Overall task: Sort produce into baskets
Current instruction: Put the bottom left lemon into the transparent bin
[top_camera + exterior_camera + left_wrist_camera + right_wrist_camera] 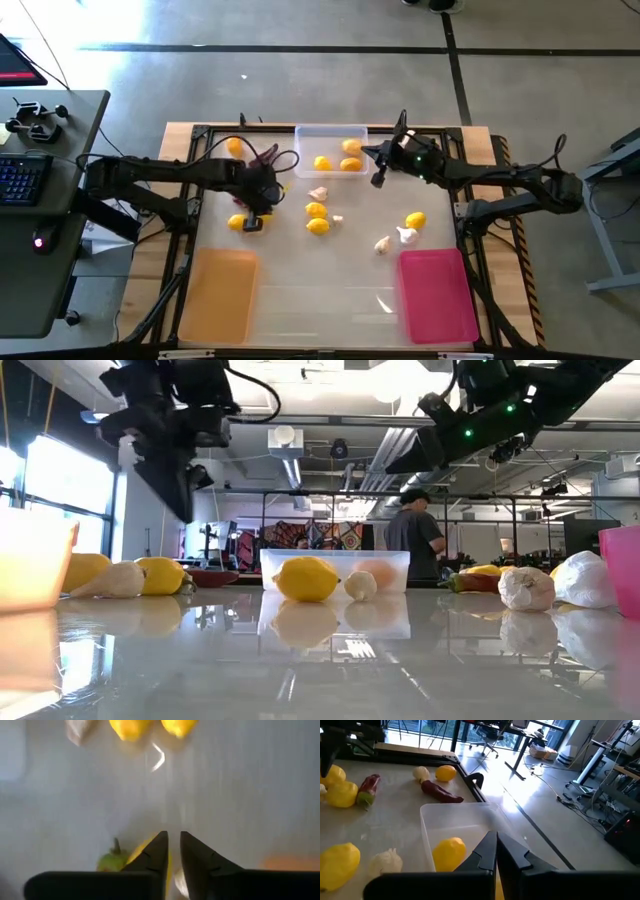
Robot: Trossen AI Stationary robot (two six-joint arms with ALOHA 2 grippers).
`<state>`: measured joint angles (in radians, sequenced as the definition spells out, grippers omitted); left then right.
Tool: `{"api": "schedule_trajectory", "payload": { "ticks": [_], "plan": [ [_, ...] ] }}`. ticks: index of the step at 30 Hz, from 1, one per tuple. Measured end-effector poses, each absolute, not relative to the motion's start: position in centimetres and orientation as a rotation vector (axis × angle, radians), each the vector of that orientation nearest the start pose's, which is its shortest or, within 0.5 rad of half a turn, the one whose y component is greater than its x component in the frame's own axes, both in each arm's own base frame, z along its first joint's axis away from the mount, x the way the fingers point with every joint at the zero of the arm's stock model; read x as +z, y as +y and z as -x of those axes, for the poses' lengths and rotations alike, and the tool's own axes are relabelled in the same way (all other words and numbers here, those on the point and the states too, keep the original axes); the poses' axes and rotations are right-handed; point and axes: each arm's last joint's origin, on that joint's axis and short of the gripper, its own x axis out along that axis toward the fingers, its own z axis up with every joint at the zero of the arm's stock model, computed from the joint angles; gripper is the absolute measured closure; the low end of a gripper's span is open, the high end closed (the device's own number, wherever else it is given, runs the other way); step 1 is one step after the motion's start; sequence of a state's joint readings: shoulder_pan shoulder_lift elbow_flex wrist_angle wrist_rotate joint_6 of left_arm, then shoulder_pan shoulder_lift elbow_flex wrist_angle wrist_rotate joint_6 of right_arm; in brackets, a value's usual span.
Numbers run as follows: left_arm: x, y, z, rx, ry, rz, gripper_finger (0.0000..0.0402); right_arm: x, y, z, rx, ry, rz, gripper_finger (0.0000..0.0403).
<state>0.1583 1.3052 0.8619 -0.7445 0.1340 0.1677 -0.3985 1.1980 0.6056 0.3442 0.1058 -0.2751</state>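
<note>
My left gripper (255,207) (173,837) points down above the table's left part, its fingers a narrow gap apart with nothing between them. Under it lie a lemon (238,222) (139,852) and a green-stemmed pepper (111,861). My right gripper (379,178) (493,840) is shut and empty, hanging beside the clear basket (330,131) (427,820) at the far middle. That basket holds lemons (350,164) (449,853). More lemons (316,210) and garlic bulbs (405,236) lie loose mid-table. The orange basket (218,295) and the pink basket (437,295) stand at the near edge.
A red chili (440,792), a lemon (445,771) and a garlic bulb (421,771) lie near the far left corner. A person (415,540) stands in the room beyond the table. Bare tabletop lies between the two near baskets.
</note>
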Motion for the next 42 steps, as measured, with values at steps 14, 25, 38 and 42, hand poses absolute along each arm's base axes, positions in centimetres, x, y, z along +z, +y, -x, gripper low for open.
{"api": "schedule_trajectory", "payload": {
  "ticks": [14,25,38,42],
  "plan": [
    [20.2,2.8,-23.0,-0.004,1.333,0.01,0.023,23.7,-10.1,-23.3,-0.456,0.325,0.213,0.0403],
    [17.9,3.2,-24.0,0.034,1.442,-0.041,0.0194,23.4,-10.1,-23.2,-0.45,0.359,0.21,0.0403],
    [16.8,3.2,-24.4,0.014,1.487,-0.06,0.0196,23.4,-10.1,-23.2,-0.451,0.359,0.21,0.0403],
    [16.9,3.2,-24.4,0.013,1.497,-0.064,0.0223,23.4,-10.1,-23.2,-0.45,0.359,0.21,0.0403]
  ]
}}
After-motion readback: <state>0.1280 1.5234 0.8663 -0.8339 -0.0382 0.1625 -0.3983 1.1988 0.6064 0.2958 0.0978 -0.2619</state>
